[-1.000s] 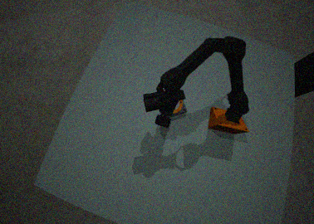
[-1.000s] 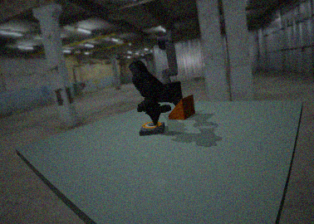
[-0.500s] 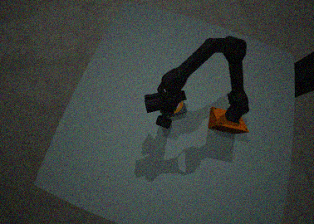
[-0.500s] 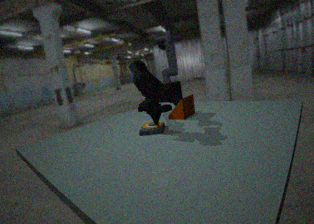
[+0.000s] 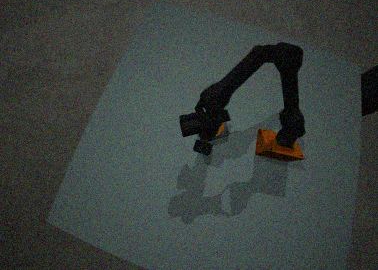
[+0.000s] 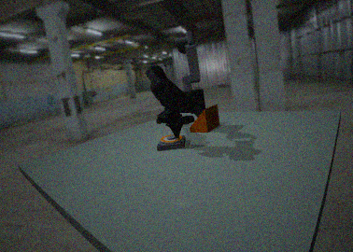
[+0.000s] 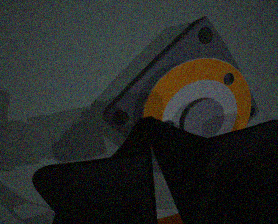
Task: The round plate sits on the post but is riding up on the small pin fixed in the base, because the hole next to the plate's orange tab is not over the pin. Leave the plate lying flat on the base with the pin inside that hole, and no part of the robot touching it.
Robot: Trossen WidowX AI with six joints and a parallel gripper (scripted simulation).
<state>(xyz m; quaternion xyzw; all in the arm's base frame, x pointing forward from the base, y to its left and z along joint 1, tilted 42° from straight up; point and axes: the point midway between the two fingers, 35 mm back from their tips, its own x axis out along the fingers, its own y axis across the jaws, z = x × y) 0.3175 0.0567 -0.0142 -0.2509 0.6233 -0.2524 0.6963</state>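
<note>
Wrist cam: pincer closed tight, gripping nothing, parked right over the plate.

Up close, the dark pincer point(image 7: 164, 196) fills the bottom of the shot, fingers pinched together with only a thin sliver between them. Just past it sits the round plate point(image 7: 190, 86), orange ring with a pale inner ring around the post point(image 7: 204, 116), lying on the grey base point(image 7: 163, 52). Can't tell if the fingertips touch the plate. Farther back on the counter point(image 6: 187, 197) are only shadows.
</note>
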